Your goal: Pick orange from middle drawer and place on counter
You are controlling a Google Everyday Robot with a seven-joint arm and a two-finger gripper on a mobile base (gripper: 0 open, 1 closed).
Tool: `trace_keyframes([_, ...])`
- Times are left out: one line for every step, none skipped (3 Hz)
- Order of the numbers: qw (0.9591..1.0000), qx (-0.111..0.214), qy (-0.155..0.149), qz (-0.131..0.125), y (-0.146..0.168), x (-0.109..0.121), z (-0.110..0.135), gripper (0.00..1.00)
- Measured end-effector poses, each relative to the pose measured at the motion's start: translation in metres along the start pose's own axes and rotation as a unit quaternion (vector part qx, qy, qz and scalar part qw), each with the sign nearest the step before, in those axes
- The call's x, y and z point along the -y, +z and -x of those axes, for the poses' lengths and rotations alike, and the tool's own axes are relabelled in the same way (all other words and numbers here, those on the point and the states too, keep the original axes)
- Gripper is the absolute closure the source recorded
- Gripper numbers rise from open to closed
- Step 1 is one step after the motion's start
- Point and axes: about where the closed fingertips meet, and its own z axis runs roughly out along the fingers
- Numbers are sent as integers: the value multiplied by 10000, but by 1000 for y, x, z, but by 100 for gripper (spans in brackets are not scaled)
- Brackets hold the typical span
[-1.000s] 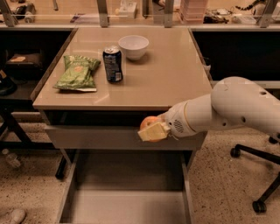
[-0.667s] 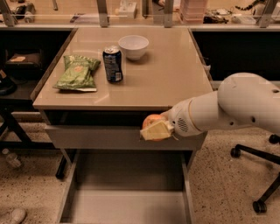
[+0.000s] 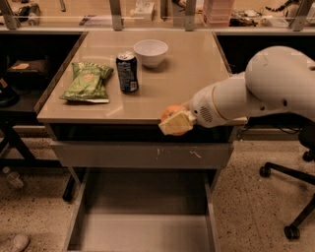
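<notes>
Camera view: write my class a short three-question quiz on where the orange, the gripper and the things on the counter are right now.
1. True or false: the orange lies on the floor of the middle drawer.
2. Which stands nearest the bowl? A. green bag B. soda can C. office chair
3. Fill in: the gripper, shut on the orange, is at the counter's ____ edge.
Key: 1 false, the gripper holds it; 2 B; 3 front.

Speckled terrazzo floor point(image 3: 246, 197) around counter point(image 3: 192, 69). Black office-chair base point(image 3: 290, 173) on casters off right edge. Dark shelving point(image 3: 29, 74) off left edge. Metal posts point(image 3: 116, 15), cluttered bench point(image 3: 98, 19) behind far edge. Dim warm light.
</notes>
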Motion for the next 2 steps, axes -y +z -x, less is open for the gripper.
trace_keyframes([9998, -34, -175, -83, -9, 11, 20, 100])
trace_keyframes([9995, 57, -269, -129, -14, 23, 33, 100])
